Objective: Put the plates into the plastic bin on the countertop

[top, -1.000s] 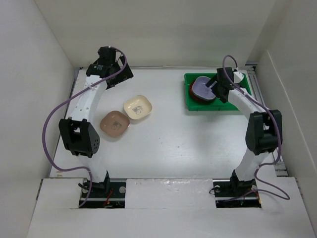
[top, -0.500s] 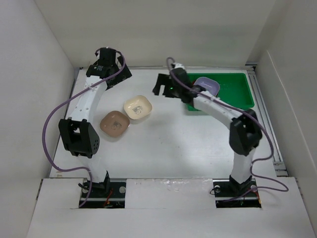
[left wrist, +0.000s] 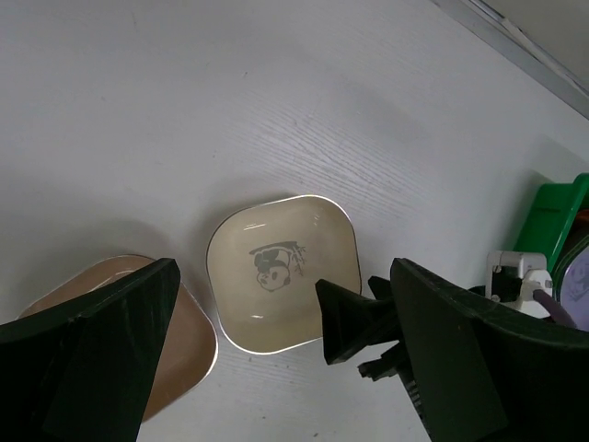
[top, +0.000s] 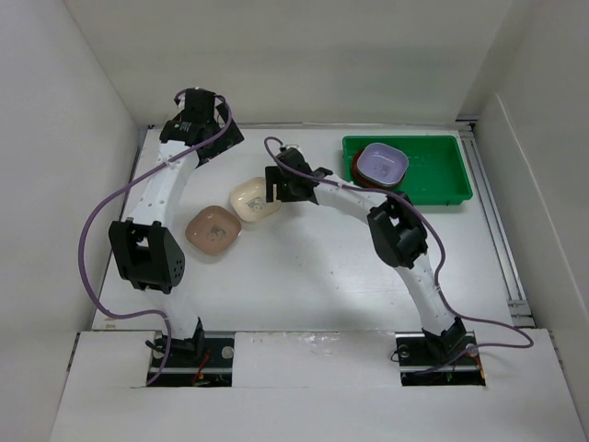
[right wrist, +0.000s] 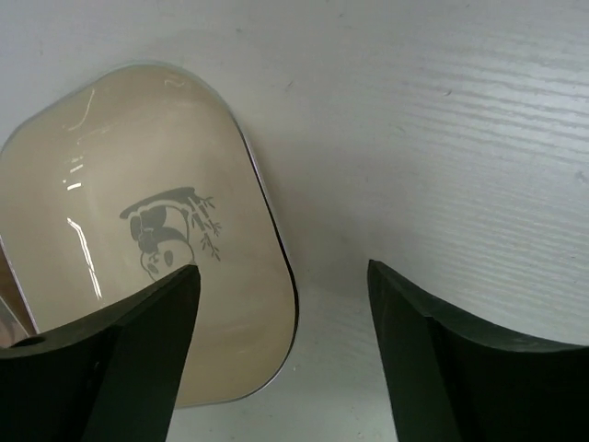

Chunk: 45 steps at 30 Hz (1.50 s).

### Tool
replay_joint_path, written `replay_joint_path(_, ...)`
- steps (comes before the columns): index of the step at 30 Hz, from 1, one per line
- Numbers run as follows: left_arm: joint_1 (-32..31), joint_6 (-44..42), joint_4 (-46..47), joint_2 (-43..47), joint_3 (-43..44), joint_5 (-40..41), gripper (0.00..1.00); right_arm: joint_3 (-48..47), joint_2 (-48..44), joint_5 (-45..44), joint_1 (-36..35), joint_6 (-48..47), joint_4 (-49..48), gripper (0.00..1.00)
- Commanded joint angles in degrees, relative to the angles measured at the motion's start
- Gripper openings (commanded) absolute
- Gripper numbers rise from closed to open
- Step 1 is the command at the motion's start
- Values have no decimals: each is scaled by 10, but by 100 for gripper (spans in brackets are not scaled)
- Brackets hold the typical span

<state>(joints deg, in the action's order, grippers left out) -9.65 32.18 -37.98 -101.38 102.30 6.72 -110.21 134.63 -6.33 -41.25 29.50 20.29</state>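
Note:
A cream plate with a panda print and a tan-pink plate lie on the white countertop at left centre. The green plastic bin at the back right holds a lavender plate on top of red-orange plates. My right gripper is open and empty at the cream plate's right edge. In the right wrist view the gripper has one finger over the plate and one over the countertop. My left gripper is open and empty, held high at the back left. Its view shows the cream plate between its fingers.
White walls enclose the countertop on three sides. The right arm stretches across the middle from its base toward the left. The left wrist view also shows the tan-pink plate, the right gripper's fingers and a corner of the bin.
My right gripper has left the bin, where the lavender plate now lies, and swung left across the countertop to the cream plate. The left arm has not moved.

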Motion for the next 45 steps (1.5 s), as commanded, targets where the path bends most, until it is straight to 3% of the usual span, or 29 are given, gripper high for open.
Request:
replay_joint_path(1,0,-4,8,19,-5,-10,100,-47,5,-40,-1,0,18,76)
replay_joint_path(2,0,-4,8,19,-5,-10,100,-47,5,-51,-1,0,26,70)
replay_joint_path(4,0,-4,8,19,-5,-10,100,-47,11,-51,-1,7,37,45)
replay_joint_path(6,0,-4,8,19,-5,-15,100,-54,17,-51,5,7,46,31)
replay_joint_path(9,0,-9,8,19,-5,-15,100,-61,23,-46,10,7,52,29)
replay_joint_path(11,0,-9,8,19,-5,-21,100,-61,30,-38,10,7,58,35)
replay_joint_path(13,0,-9,8,19,-5,-21,100,-76,36,-32,10,7,64,34)
replay_joint_path(15,0,-14,8,19,-5,-21,100,-89,49,-32,10,7,79,24)
replay_joint_path(17,0,-14,8,19,-5,-21,100,-95,55,-38,15,13,95,0)
replay_joint_path(21,0,-19,8,19,-5,-21,100,-27,-17,-102,35,45,81,0)
replay_joint_path(25,0,-19,8,19,-5,-26,100,46,-153,-113,85,80,76,0)
replay_joint_path(29,0,-19,8,19,-5,-43,100,100,-230,-118,149,51,69,0)
replay_joint_path(33,0,-30,14,19,-5,-65,100,134,-263,-125,223,35,69,0)
replay_joint_path(37,0,-30,14,19,-5,-70,100,180,-290,-116,290,103,77,0)
replay_joint_path(45,0,-35,19,19,-5,-80,100,235,-314,-157,316,260,61,0)
